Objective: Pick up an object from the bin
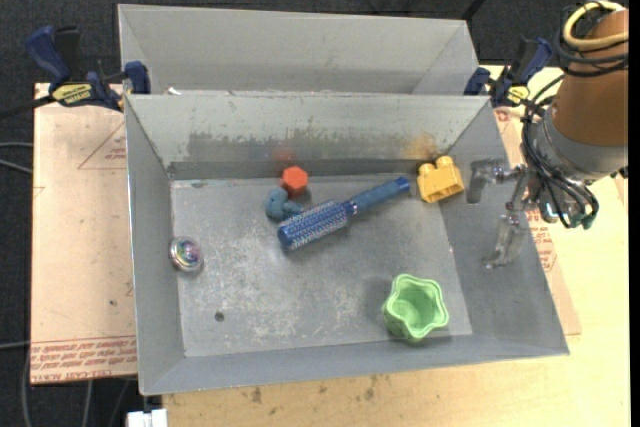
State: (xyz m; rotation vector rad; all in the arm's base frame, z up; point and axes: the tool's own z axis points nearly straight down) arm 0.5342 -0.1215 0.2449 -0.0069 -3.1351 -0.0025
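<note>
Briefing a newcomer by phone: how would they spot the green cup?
Start at the grey metal bin and look to its floor's lower right corner. There sits the green cup, apart from the blue hairbrush; it alone is green, with a scalloped, flower-shaped rim.

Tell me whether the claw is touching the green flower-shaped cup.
Apart. The camera view shows a bare stretch of the grey bin between the claw and the green flower-shaped cup.

— Where did the brush [335, 213] lie?
— Across the middle of the bin [150, 215], handle toward the toy block [440, 180] at the back right.
— And the rest?
— A hexagonal block and a lump [278, 207] lay just behind its head. The cup [415, 307] sat front right, and the ball [186, 255] far left, well apart.
</note>
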